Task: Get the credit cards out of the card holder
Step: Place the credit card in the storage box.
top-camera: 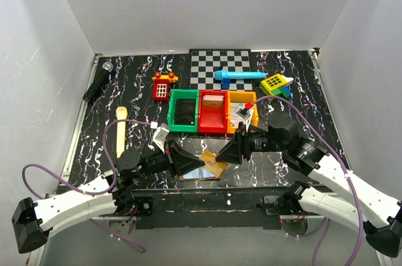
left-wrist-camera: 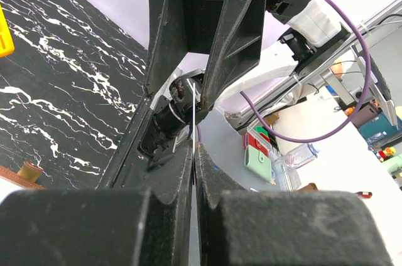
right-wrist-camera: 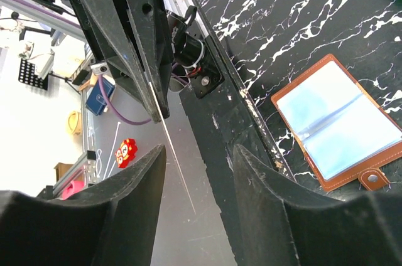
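The card holder (right-wrist-camera: 339, 122) lies open on the black marbled table, brown with pale blue inner panels, close to the table's near edge. It also shows in the top view (top-camera: 200, 174) below both grippers. My left gripper (left-wrist-camera: 195, 153) is shut on a thin card (right-wrist-camera: 173, 153), seen edge-on as a pale line and held out over the table's near edge. My right gripper (right-wrist-camera: 200, 150) is open, its two fingers on either side of the card's free end without touching it. In the top view the left gripper (top-camera: 196, 164) and the right gripper (top-camera: 225, 153) point at each other, tips close.
Green (top-camera: 183, 110), red (top-camera: 213, 111) and yellow (top-camera: 241, 110) bins stand in a row behind the grippers. Further back are a checkered mat (top-camera: 220, 68), a blue toy (top-camera: 239, 76) and toy blocks (top-camera: 162, 86). A microphone (top-camera: 98, 83) and a wooden stick (top-camera: 120, 131) lie to the left.
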Robot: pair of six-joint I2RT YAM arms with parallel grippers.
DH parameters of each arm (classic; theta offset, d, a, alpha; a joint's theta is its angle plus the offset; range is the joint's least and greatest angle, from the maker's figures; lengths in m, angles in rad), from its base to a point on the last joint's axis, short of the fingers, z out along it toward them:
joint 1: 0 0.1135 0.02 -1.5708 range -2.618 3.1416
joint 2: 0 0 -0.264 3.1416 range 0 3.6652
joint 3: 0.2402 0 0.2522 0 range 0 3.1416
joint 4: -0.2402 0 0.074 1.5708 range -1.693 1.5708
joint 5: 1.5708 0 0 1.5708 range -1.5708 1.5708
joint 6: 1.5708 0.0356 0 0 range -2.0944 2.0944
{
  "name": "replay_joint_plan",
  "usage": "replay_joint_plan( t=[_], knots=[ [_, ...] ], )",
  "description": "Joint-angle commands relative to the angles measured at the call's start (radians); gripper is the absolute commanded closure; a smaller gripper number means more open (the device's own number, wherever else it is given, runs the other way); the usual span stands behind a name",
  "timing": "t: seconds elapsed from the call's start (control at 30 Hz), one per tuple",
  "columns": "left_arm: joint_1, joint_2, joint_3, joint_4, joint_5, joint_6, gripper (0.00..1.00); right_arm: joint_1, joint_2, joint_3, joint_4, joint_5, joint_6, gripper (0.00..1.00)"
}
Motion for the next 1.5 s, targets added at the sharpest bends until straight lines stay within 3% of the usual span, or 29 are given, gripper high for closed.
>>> replay_joint_plan(
  t=[0.0, 0.67, 0.73, 0.83, 0.9, 0.93, 1.07, 1.13, 1.23, 1.37, 1.47],
  knots=[
    [0.004, -0.004, -0.004, 0.025, -0.019, -0.011, 1.00, 0.000, -0.011, 0.003, 0.081, 0.010, 0.022, 0.46],
    [0.004, -0.007, 0.003, -0.004, -0.035, -0.014, 1.00, 0.000, 0.021, 0.024, 0.095, -0.076, 0.019, 0.72],
    [0.002, -0.006, 0.006, -0.010, -0.037, -0.015, 1.00, 0.002, 0.019, 0.024, 0.094, -0.088, 0.012, 0.78],
    [0.004, -0.004, 0.006, -0.011, -0.040, -0.017, 1.00, 0.000, 0.015, 0.026, 0.095, -0.099, 0.011, 0.99],
    [0.004, -0.002, 0.006, -0.008, -0.039, -0.015, 1.00, 0.000, 0.010, 0.027, 0.092, -0.097, 0.009, 0.99],
    [0.004, 0.001, 0.008, -0.012, -0.037, -0.014, 0.96, 0.003, 0.010, 0.031, 0.085, -0.096, 0.006, 0.99],
    [0.004, 0.011, 0.017, -0.041, -0.048, -0.005, 0.56, 0.000, 0.025, 0.075, 0.031, -0.094, -0.020, 0.99],
    [0.004, 0.005, 0.032, -0.096, -0.086, -0.005, 0.42, -0.003, 0.045, 0.116, -0.016, -0.088, -0.044, 0.99],
    [0.004, -0.045, 0.058, -0.246, -0.191, 0.003, 0.37, -0.020, 0.088, 0.228, -0.147, -0.038, -0.119, 0.99],
    [0.006, -0.179, 0.078, -0.485, -0.415, -0.020, 0.34, -0.038, 0.185, 0.404, -0.337, 0.158, -0.279, 0.99],
    [0.007, -0.295, 0.092, -0.650, -0.532, -0.049, 0.34, -0.041, 0.255, 0.449, -0.383, 0.167, -0.556, 0.99]
  ],
)
